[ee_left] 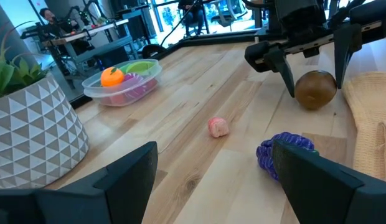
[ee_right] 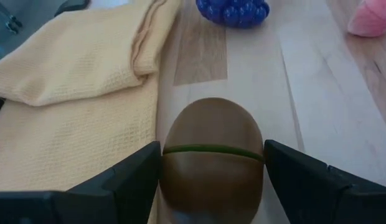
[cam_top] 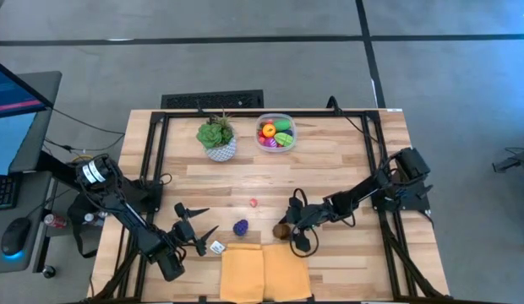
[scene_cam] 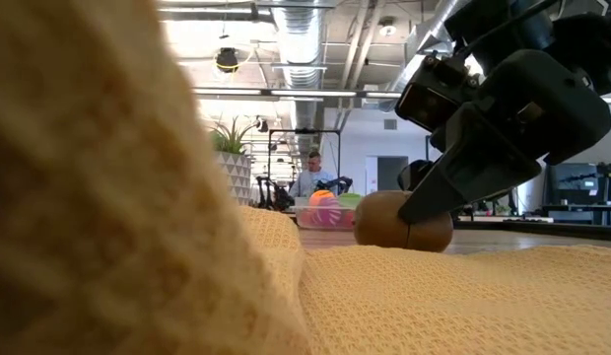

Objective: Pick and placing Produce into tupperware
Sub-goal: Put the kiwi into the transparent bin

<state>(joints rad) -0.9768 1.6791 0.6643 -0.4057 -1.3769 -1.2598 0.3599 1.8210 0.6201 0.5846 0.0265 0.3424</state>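
Yellow cloth (scene_cam: 138, 247) lay nearest; beside it the right pincer (ee_right: 211, 165) straddled a brown kiwi (ee_right: 211, 158) on the bench (cam_top: 330, 169), fingers part-open, not yet gripping. Closing off-centre could have squirted the round kiwi away, far from the tub (cam_top: 276, 133).

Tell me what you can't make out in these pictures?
- Low view: yellow cloth up close blocks the left claw and most of the table.
- Right wrist view: whether the right claw already touches the brown fruit.
- High view: produce in the tupperware too small to name.
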